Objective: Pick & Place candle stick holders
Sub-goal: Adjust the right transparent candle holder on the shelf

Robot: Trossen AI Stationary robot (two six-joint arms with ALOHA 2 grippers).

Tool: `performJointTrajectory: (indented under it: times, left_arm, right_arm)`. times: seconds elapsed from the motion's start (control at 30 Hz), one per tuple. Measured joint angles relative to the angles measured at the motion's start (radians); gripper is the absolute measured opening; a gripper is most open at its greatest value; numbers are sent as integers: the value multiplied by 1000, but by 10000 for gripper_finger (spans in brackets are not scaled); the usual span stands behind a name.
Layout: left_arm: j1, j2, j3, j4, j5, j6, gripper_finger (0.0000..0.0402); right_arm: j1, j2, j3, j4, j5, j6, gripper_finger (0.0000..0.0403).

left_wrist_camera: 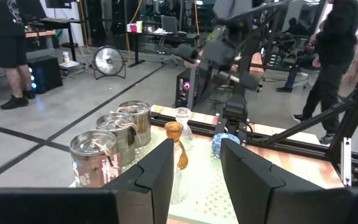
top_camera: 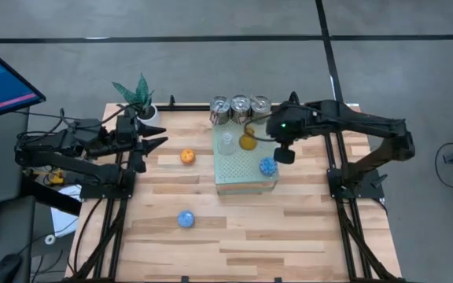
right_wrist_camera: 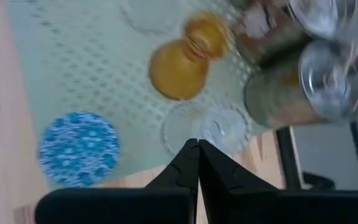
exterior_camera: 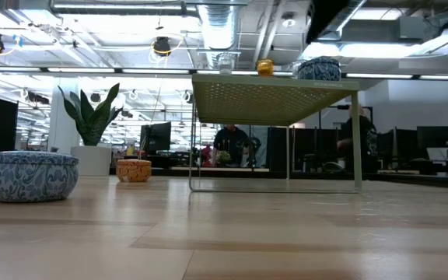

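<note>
Three silver metal cups (top_camera: 241, 107) stand at the far edge of the pale-green perforated block (top_camera: 242, 177). On the block stand a clear glass holder (top_camera: 226, 141), an amber glass holder (top_camera: 248, 141) and a blue holder (top_camera: 268, 166). An orange holder (top_camera: 188, 156) and a second blue holder (top_camera: 185, 218) rest on the wooden table. My right gripper (right_wrist_camera: 197, 149) is shut and empty above the block, beside the blue holder (right_wrist_camera: 79, 148) and over a clear glass holder (right_wrist_camera: 210, 127). My left gripper (left_wrist_camera: 194, 168) is open and empty at the table's left, pointing at the block.
A green plant in a white pot (top_camera: 140, 98) stands at the far left corner, close to my left gripper (top_camera: 152, 137). The block stands on thin legs (exterior_camera: 356, 140) with open room beneath. Bare wood (top_camera: 305, 236) lies toward the near edge. People stand in the room beyond.
</note>
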Motion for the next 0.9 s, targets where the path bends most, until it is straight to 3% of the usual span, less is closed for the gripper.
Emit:
performJointTrajectory:
  times: [0.2, 0.37, 0.9]
  left_arm:
    - [0, 1, 0, 3, -17, -3, 131]
    - [0, 1, 0, 9, -18, -3, 131]
    - [0, 1, 0, 11, -18, -4, 131]
  right_arm:
    - [-76, -76, -190, 54, 2, 12, 0]
    - [-119, -100, -268, 69, -1, -9, 0]
    - [-157, -81, -276, 216, -99, -126, 0]
